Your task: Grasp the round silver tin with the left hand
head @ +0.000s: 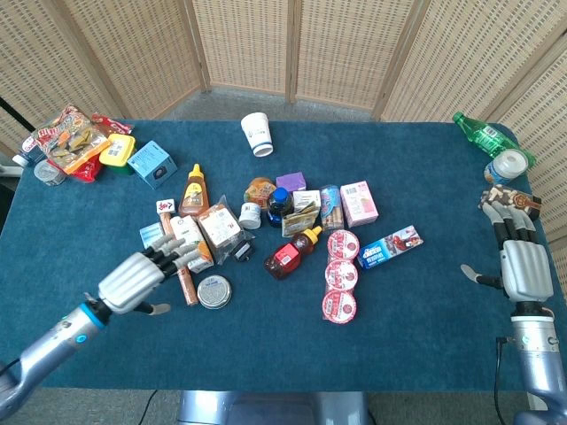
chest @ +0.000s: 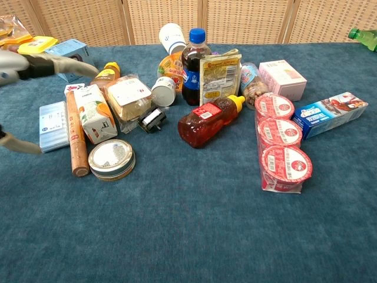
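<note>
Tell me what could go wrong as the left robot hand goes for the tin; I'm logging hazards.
The round silver tin lies flat against the wooden stick, so fingers could knock the stick or the juice carton. The left robot hand hovers open, left of the tin; the low rim may slip its grip.

Head cam overhead; chest cam low, nearer.

The left silver five-finger hand (head: 142, 276) is extended forward on its grey arm, palm down, fingers spread and holding nothing. The right silver five-finger hand (head: 521, 263) is level at the desk's edge, fingers straight, thumb out, holding nothing.
</note>
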`<state>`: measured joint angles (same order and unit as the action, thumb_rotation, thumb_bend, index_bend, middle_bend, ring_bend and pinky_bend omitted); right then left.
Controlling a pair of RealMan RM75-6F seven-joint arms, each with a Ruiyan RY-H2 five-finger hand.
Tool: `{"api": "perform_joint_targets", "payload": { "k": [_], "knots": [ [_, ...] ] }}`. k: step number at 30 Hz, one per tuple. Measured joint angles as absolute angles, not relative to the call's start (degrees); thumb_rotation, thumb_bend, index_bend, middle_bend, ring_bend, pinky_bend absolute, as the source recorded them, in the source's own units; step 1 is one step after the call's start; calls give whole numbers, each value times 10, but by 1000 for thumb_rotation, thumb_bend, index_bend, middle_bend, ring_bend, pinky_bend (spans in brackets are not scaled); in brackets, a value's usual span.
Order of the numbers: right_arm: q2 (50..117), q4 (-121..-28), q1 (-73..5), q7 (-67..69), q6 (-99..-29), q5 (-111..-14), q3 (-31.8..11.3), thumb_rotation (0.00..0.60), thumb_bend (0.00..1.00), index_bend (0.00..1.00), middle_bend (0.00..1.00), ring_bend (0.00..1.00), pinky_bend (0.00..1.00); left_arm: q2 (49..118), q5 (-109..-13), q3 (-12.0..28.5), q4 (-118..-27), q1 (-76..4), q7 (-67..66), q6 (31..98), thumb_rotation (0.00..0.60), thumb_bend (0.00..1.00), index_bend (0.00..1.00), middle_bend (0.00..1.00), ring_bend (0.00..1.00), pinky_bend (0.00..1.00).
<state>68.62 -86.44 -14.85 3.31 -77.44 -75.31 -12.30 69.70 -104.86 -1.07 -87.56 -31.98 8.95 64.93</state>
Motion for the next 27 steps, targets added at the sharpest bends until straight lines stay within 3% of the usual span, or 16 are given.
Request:
{"api": "perform_joint_targets", "payload": {
  "k": [7,27],
  "knots": [
    [685,-863,-147,39,-776,-751,-125,600,53,90,0,0,0,743,-1032,-13,-871,-351,74,606,600,74,0,0,0,0],
    [685,-862,-147,41,-774,-749,-126,600,54,91,0,0,0,771,-990,-19,-862,-392,60,555,600,75,0,0,0,0]
  ]
}}
